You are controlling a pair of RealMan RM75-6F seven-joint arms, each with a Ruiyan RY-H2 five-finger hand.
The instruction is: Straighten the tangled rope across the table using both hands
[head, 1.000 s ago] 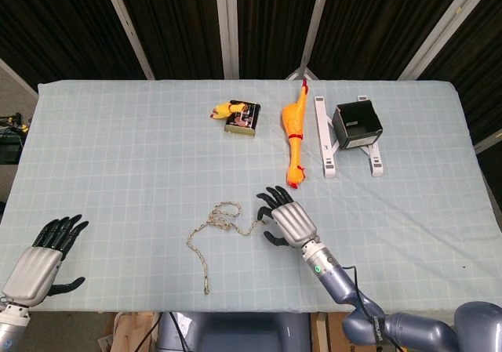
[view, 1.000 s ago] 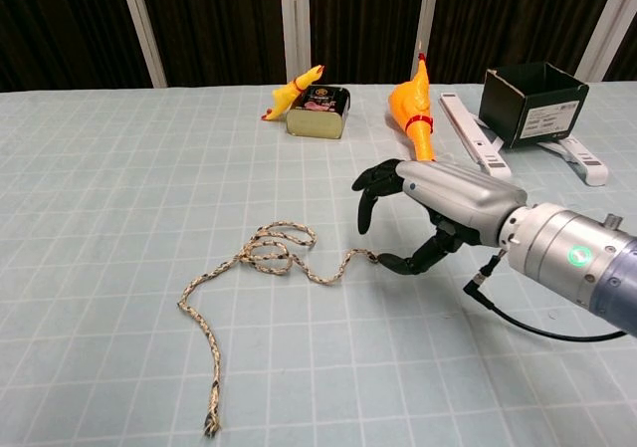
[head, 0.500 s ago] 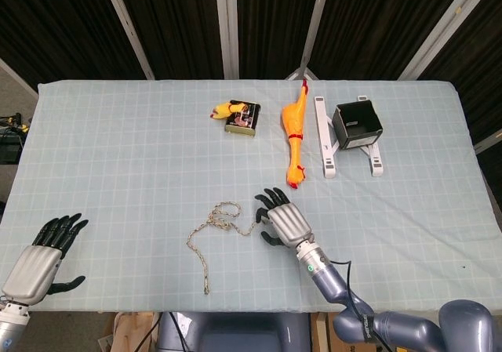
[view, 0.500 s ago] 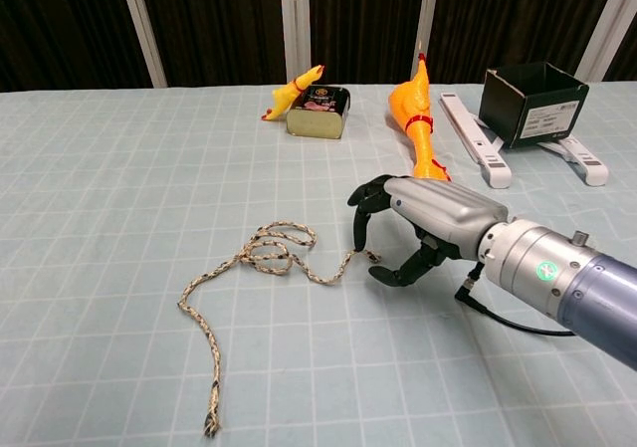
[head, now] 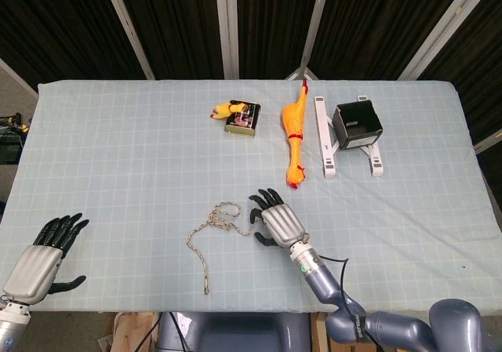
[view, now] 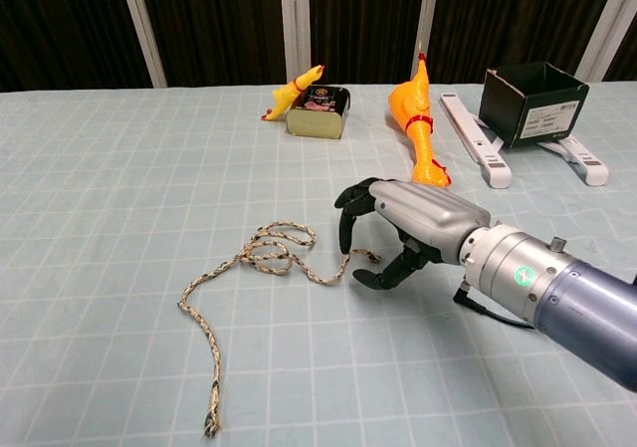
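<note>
Braided and speckled tan, the rope [view: 261, 268] lies on the table [head: 118, 148] toward the middle of the near edge: a small knot of overlapping loops, one long tail running to the near edge, one short tail ending at the right hand [view: 393, 233].

Right hand: fingers curled down over the short end, thumb beneath. Whether the rope is actually pinched cannot be confirmed; the fingers appear to hover just at it.

Left hand [head: 43, 258]: near left corner, fingers apart, holding nothing, well apart from the rope.

Risk: a shallow pinch on so short an end would likely slip. Pulling with the far tail unheld would likely drag the whole tangle or tighten the loops.
</note>
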